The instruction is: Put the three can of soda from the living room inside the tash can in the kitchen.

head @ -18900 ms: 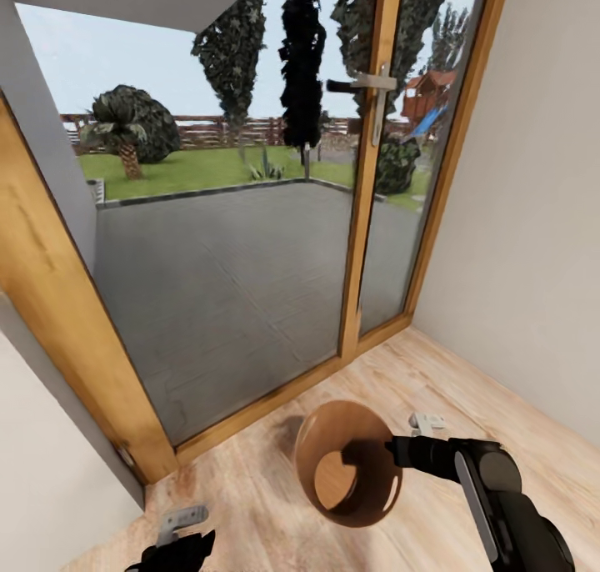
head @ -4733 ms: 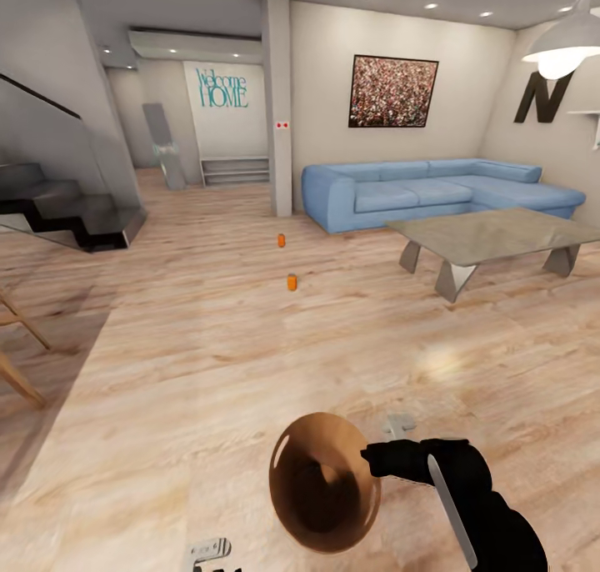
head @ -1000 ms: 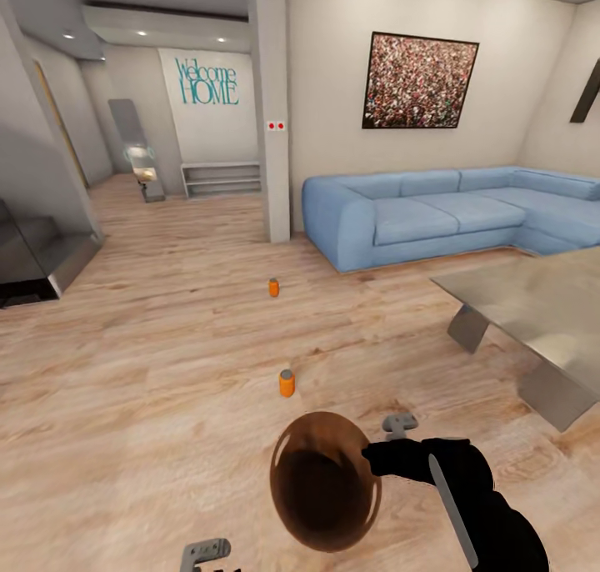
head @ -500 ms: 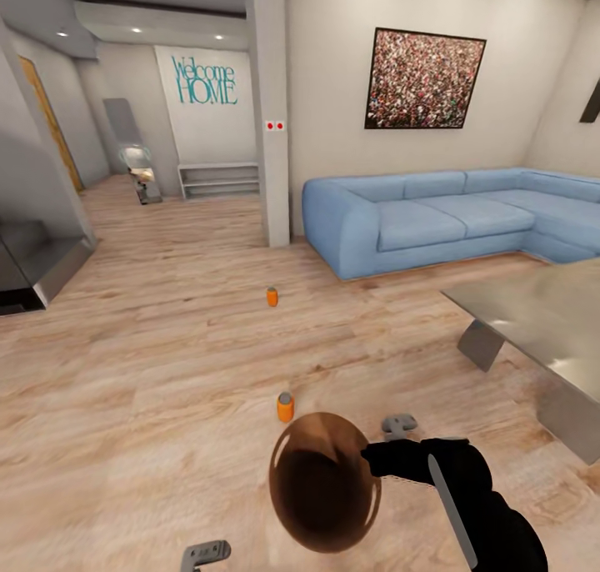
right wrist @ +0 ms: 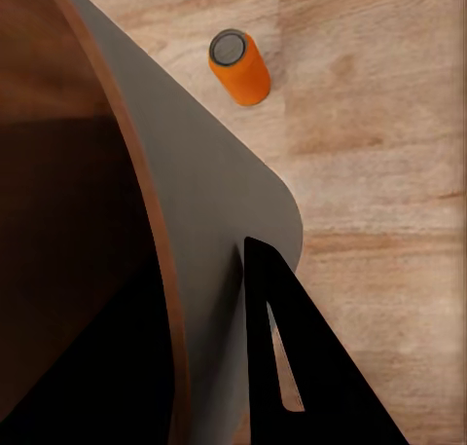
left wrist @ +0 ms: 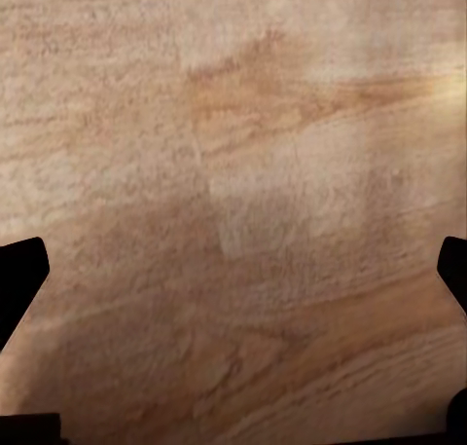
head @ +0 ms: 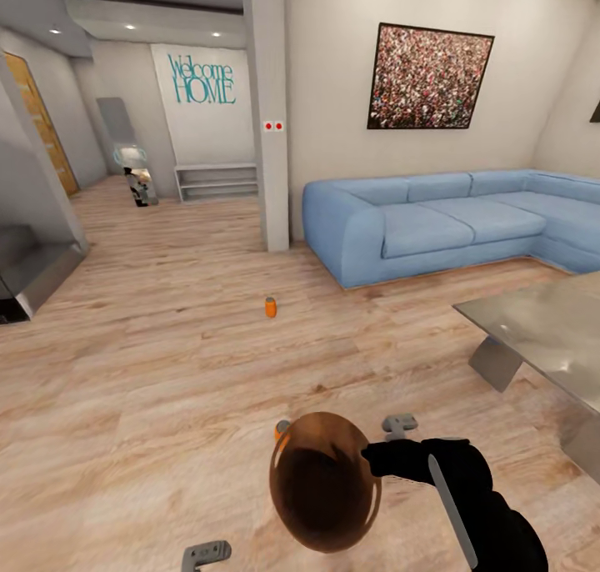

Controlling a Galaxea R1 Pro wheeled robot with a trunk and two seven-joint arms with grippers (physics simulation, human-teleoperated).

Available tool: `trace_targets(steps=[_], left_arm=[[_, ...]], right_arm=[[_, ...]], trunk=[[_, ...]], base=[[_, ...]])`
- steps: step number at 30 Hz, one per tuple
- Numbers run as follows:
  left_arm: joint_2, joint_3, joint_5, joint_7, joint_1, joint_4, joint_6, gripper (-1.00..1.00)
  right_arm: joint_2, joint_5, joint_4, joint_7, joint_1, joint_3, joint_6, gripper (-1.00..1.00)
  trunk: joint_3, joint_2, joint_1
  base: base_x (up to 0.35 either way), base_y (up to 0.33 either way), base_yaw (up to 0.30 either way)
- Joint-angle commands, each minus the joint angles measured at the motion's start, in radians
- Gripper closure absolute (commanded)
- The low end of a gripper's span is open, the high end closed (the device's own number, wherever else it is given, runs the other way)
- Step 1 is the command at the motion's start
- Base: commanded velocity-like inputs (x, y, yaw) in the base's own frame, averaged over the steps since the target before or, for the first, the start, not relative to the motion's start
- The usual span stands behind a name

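Sofa (head: 433,222) against far wall, grey table (head: 542,330) in front of it. Bin (head: 325,482) well short of sofa, its rim pinched by right gripper (head: 372,458). Near can (right wrist: 239,67) upright just beyond bin, far can (head: 270,307) toward sofa. Left gripper (left wrist: 233,299) spread wide, over bare floor (left wrist: 292,124).

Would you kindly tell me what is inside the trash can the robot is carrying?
The trash can, gripped at its rim by the right tool, shows a glossy brown interior with no soda can visible. Its deepest part lies in shadow, so that cannot be confirmed.
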Motion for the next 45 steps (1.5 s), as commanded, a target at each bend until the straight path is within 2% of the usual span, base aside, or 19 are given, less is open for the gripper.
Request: trace_targets(steps=[1,25,45], left_arm=[[0.0,0.0,0.0,0.0,0.0,0.0,0.0,-1.0],[-0.001,-0.002,-0.003,0.002,0.0,0.0,-0.008,-1.0],[-0.002,-0.002,-0.002,0.001,0.0,0.001,-0.011,-1.0]], right_arm=[[0.0,-0.027,0.0,0.004,0.0,0.0,0.005,1.0],[0.0,-0.028,0.0,0.005,0.0,-0.002,0.009,1.0],[0.0,-0.028,0.0,0.005,0.0,-0.002,0.005,1.0]], trunk=[[0.0,0.0,0.0],[0.0,0.0,0.0],[0.0,0.0,0.0]], base=[[0.338,0.0,0.0],[0.335,0.0,0.0],[0.004,0.0,0.0]])
